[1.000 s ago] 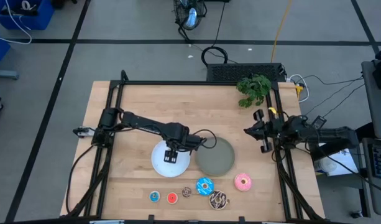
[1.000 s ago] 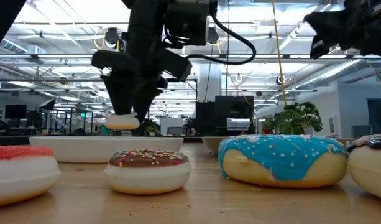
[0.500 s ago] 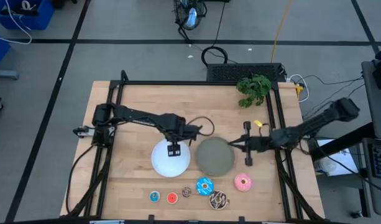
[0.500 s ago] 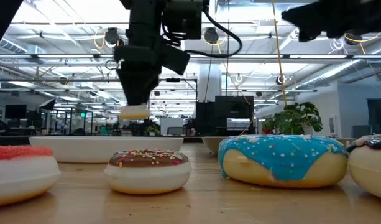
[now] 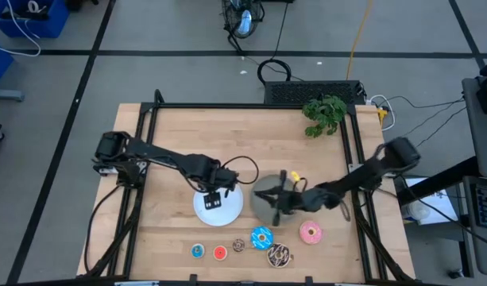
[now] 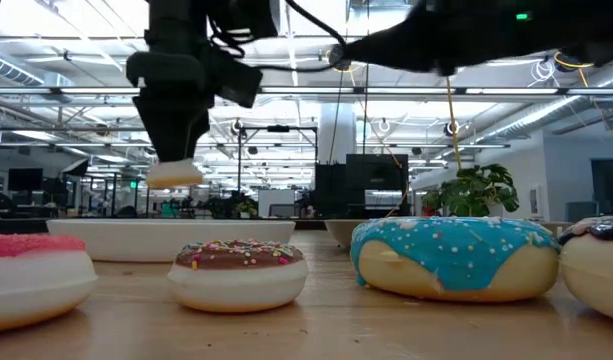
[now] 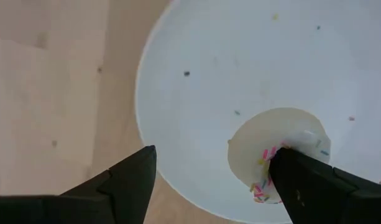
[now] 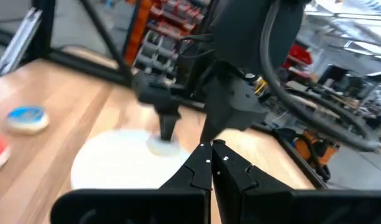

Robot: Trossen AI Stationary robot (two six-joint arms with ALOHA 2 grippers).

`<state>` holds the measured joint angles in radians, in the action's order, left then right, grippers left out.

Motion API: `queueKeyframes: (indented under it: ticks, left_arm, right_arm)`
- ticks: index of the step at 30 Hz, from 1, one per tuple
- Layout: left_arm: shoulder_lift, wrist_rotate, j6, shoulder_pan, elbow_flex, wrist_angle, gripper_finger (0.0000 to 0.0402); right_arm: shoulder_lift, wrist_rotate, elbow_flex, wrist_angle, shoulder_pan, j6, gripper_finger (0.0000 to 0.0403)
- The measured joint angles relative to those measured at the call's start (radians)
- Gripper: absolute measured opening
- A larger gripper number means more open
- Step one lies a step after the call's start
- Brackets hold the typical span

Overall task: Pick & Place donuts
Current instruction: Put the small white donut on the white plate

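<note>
The left claw (image 5: 214,199) hangs above the round white plate (image 5: 231,208) on the wooden bench (image 5: 171,135), open, with a tiny pale pink ring donut (image 6: 173,174) stuck to one of its fingers (image 7: 131,180); the right claw (image 5: 278,197), clenched and empty, is over the round grey plate (image 5: 263,187)

Donuts, toy, seven:
- Tiny pale pink donut (image 6: 173,173): lifted above the white plate (image 5: 229,208).
- Tiny blue donut (image 5: 198,251), red donut (image 5: 220,253), brown donut (image 5: 238,245): flat in a row at the table's near edge.
- Larger blue-iced donut (image 5: 261,237), chocolate sprinkled donut (image 5: 278,255), pink donut (image 5: 311,233): flat alongside.
</note>
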<state>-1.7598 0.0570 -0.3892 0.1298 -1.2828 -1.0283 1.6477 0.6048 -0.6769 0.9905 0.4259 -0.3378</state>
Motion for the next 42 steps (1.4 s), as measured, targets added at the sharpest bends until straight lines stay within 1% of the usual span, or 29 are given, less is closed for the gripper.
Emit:
queueKeyframes:
  ticks: [3,9,11,14,16,19,22,25,28,39,42]
  left_arm:
    - [0.022,0.02,-0.013,0.004,0.001,0.01,0.0305]
    - [0.029,0.05,-0.001,0.005,0.001,0.017,0.0305]
    - [0.022,0.052,0.01,0.004,0.001,0.032,0.0305]
    - [0.007,0.057,0.017,-0.003,0.001,0.048,0.0305]
    - [-0.004,0.065,0.028,-0.012,0.001,0.055,0.0305]
    - [-0.02,0.068,0.04,-0.023,0.002,0.074,0.0305]
    - [-0.033,0.067,0.047,-0.034,0.002,0.095,0.0305]
    - [-0.056,0.052,0.047,-0.051,0.0,0.115,0.0305]
    - [-0.085,0.046,0.06,-0.063,0.001,0.122,0.0305]
    - [-0.073,0.038,0.073,-0.064,0.0,0.147,0.0305]
    - [-0.073,0.032,0.072,-0.064,0.0,0.169,0.0305]
  right_arm:
    - [0.099,-0.006,-0.051,0.056,-0.019,0.011,0.0]
    - [0.261,-0.057,-0.17,0.065,-0.077,0.047,0.0]
    - [0.301,-0.06,-0.193,0.056,-0.093,0.062,0.0]
    - [0.351,-0.115,-0.22,0.057,-0.122,0.097,0.0]
    - [0.375,-0.118,-0.231,0.057,-0.138,0.107,0.0]
    - [0.382,-0.117,-0.234,0.054,-0.147,0.106,0.0]
    - [0.379,-0.167,-0.235,0.066,-0.151,0.108,0.0]
    - [0.378,-0.19,-0.236,0.084,-0.161,0.095,0.0]
    - [0.378,-0.215,-0.242,0.064,-0.177,0.111,0.0]
    - [0.412,-0.219,-0.25,0.055,-0.192,0.117,0.0]
    - [0.412,-0.258,-0.26,0.052,-0.198,0.129,0.0]
